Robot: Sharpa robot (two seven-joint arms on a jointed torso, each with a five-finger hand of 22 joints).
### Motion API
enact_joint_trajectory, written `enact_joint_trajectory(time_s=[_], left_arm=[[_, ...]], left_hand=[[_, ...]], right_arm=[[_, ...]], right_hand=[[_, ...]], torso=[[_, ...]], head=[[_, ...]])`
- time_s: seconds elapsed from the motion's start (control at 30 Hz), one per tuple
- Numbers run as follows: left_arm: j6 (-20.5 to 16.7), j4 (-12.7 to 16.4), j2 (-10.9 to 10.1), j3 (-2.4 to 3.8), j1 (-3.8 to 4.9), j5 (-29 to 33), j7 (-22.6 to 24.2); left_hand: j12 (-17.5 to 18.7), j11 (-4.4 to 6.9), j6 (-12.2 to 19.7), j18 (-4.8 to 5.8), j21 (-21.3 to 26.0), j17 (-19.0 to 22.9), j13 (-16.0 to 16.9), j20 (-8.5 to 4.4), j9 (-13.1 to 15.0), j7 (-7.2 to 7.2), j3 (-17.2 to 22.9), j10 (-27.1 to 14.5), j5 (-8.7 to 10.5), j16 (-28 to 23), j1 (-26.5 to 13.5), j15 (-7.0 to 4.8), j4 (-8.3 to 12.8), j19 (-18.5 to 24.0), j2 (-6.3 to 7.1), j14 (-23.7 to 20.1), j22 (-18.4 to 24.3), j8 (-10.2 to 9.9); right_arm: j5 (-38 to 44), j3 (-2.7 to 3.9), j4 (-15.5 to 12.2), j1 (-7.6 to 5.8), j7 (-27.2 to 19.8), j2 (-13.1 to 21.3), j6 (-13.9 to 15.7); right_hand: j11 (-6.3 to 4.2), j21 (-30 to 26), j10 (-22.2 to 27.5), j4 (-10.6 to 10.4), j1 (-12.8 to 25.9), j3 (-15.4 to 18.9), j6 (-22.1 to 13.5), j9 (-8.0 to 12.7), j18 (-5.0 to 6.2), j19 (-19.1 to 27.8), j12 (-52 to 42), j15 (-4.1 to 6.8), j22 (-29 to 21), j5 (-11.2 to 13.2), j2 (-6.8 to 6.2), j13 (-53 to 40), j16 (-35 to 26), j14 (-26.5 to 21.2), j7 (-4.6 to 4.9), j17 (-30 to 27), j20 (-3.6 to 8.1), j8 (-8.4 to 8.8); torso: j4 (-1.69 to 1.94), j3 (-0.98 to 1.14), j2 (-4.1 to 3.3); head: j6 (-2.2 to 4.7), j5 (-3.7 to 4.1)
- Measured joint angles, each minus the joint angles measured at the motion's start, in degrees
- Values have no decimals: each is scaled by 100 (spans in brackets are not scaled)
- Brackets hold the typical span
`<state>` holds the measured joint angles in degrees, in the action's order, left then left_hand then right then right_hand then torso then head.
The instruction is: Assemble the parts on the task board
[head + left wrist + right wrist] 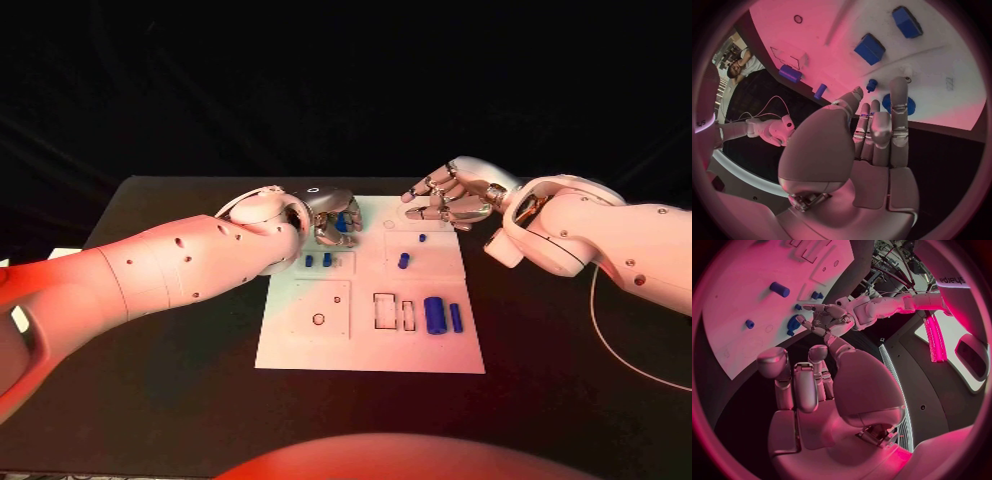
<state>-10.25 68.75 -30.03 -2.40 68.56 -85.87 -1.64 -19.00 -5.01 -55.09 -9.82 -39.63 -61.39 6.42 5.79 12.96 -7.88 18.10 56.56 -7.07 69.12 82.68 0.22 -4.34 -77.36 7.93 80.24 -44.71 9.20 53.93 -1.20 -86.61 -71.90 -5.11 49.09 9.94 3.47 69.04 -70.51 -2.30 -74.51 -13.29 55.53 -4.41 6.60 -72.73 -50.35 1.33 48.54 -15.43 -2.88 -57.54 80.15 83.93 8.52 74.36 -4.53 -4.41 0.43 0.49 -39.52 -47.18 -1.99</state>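
The white task board (pixel 368 345) lies mid-table. My left hand (pixel 332 217) hovers over its far left corner, fingers bent, one curled in more than the rest, one fingertip (pixel 899 95) touching a round blue part (pixel 907 106) that sits on the board (pixel 942 65); I see nothing gripped. A small blue peg (pixel 871 85) stands beside it. My right hand (pixel 450 197) is above the far right corner, fingers loosely bent and holding nothing. Two blue blocks (pixel 319 260), a short peg (pixel 404 261), a thick cylinder (pixel 434 313) and a thin rod (pixel 456 318) rest on the board.
The black table (pixel 173 380) surrounds the board on all sides. A thin white cable (pixel 620 350) curves over the table on the right, under my right arm. Empty cut-outs (pixel 385 311) lie in the board's near half.
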Motion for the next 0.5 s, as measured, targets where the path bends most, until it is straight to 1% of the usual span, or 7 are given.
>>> enact_joint_trajectory(time_s=[0.07, 0.13, 0.17, 0.2, 0.33, 0.37, 0.5], left_arm=[[40, -33, 34, 0, -3, -96, -27], [76, -62, 59, -1, -6, -167, -60], [94, -76, 71, -1, -7, -202, -79], [118, -95, 85, -1, -9, -242, -105], [204, -142, 125, -1, -10, -348, -191], [225, -148, 133, -1, -11, -370, -208], [312, -172, 169, -1, -12, -445, -266]], left_hand=[[50, 11, -54, 124, -580, -320, -72, -10, -59, -10, 3, 57, 0, 325, 0, -8, -2, -199, 0, 156, -513, -45], [105, 19, -95, 152, -1074, -546, -133, -22, -109, 8, 25, 124, 0, 560, -23, -12, -25, -354, -23, 278, -950, -80], [107, 32, -118, 226, -1255, -612, -156, -31, -128, -8, 28, 151, 0, 631, -23, -18, -22, -406, -23, 318, -1111, -80], [107, 29, -152, 226, -1401, -656, -171, -37, -140, 10, 62, 193, 0, 681, -23, -32, -21, -446, -23, 334, -1242, -80], [137, 50, -266, 234, -1754, -721, -215, -62, -171, 22, 114, 317, 0, 755, -23, -44, 1, -527, -23, 347, -1561, -80], [157, 58, -277, 309, -1824, -727, -223, -57, -177, 10, 114, 342, 0, 775, -23, -52, 0, -546, -23, 354, -1624, -80], [194, 88, -367, 313, -2051, -729, -241, -87, -199, 42, 171, 455, 0, 809, -23, -51, 25, -577, -23, 354, -1832, -80]], right_arm=[[0, 0, 1, 0, -2, -2, 0], [0, 0, 1, 0, -4, -3, -1], [-1, 0, 1, 1, -5, -3, -1], [-1, 0, 1, 1, -7, -4, -1], [-1, 0, 2, 2, -10, -7, -2], [-1, 0, 2, 2, -10, -8, -3], [-1, 0, 2, 2, -12, -9, -4]], right_hand=[[0, 0, 0, 0, 0, 0, 0, 0, 0, 0, 0, 0, 0, 0, 0, 0, 0, 0, 0, 0, 0, 0], [0, 0, 0, 0, 0, 0, 0, 0, 0, 0, 0, 0, 0, 0, 0, 0, 0, 0, 0, 0, 0, 0], [0, 0, 0, 0, 0, 0, 0, 0, 0, 0, 0, 0, 0, 0, 0, 0, 0, 0, 0, 0, 0, 0], [0, 0, 0, 0, 0, 0, 0, 0, 0, 0, 0, 0, 0, 0, 0, 0, 0, 0, 0, 0, 0, 0], [0, 0, 0, 0, 0, 0, 0, 0, 0, 0, 0, 0, 0, 0, 0, 0, 0, 0, 0, 0, 0, 0], [0, 0, 0, 0, 0, 0, 0, 0, 0, 0, 0, 0, 0, 0, 0, 0, 0, 0, 0, 0, 0, 0], [0, 0, 0, 0, 0, 0, 0, 0, 0, 0, 0, 0, 0, 0, 0, 0, 0, 0, 0, 0, 0, 0]], torso=[[1, 0, 1], [3, 0, 2], [3, 0, 2], [3, 0, 2], [3, -1, 3], [4, -1, 4], [7, -1, 4]], head=[[-3, 3], [-8, 9], [-10, 10], [-12, 12], [-12, 18], [-14, 19], [-22, 26]])
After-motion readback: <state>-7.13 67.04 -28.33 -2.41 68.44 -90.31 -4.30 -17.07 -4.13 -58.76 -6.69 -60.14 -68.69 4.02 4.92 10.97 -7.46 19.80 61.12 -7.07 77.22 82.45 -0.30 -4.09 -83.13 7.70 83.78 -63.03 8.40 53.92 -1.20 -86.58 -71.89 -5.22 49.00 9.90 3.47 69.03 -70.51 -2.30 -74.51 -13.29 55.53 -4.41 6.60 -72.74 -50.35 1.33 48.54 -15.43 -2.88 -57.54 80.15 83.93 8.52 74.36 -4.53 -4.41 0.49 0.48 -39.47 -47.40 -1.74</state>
